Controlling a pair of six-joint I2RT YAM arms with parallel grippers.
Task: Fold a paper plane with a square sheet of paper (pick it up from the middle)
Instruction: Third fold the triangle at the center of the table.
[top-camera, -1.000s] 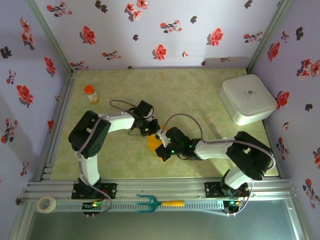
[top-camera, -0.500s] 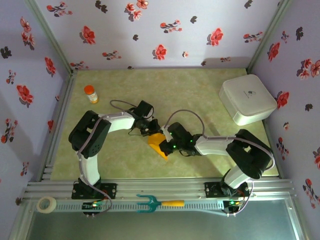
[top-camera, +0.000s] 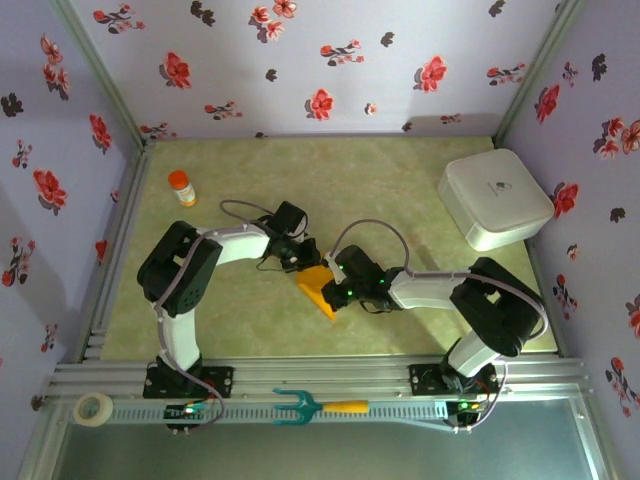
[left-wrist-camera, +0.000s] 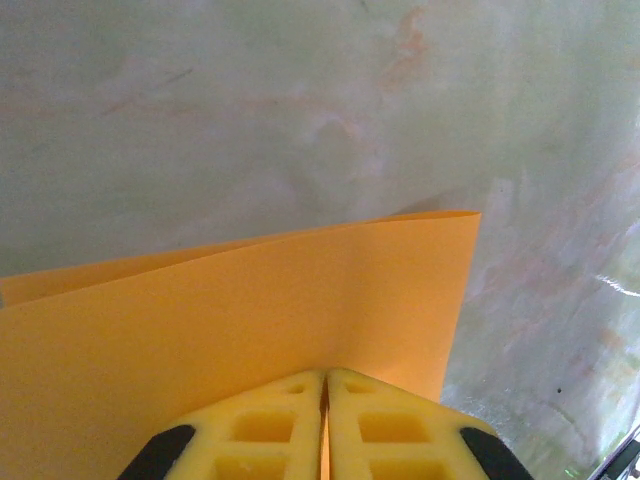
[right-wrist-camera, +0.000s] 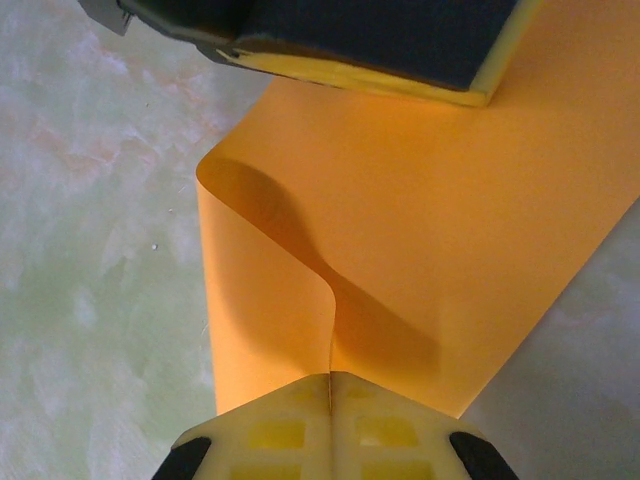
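The square sheet of paper (top-camera: 320, 289) is plain orange-yellow and hangs between the two arms over the middle of the green table. In the left wrist view the paper (left-wrist-camera: 250, 310) rises as a smooth wall from my left gripper (left-wrist-camera: 325, 378), whose yellow jaws are shut on its edge. Seen from the right wrist, the paper (right-wrist-camera: 420, 230) is bent into a soft fold that runs down into my right gripper (right-wrist-camera: 330, 380), also shut on it. The left gripper's dark pad (right-wrist-camera: 350, 35) pinches the far edge. From above, my left gripper (top-camera: 303, 259) and right gripper (top-camera: 334, 283) sit close together.
A small orange-capped bottle (top-camera: 181, 187) stands at the back left. A white box (top-camera: 494, 199) rests at the back right. On the front rail lie a teal fork with an orange handle (top-camera: 318, 406) and a tape roll (top-camera: 94, 408). Floral walls enclose the table.
The right gripper has moved a little down and to the right with the paper, which now lies flatter and more spread out between the two grippers. The left arm holds still.
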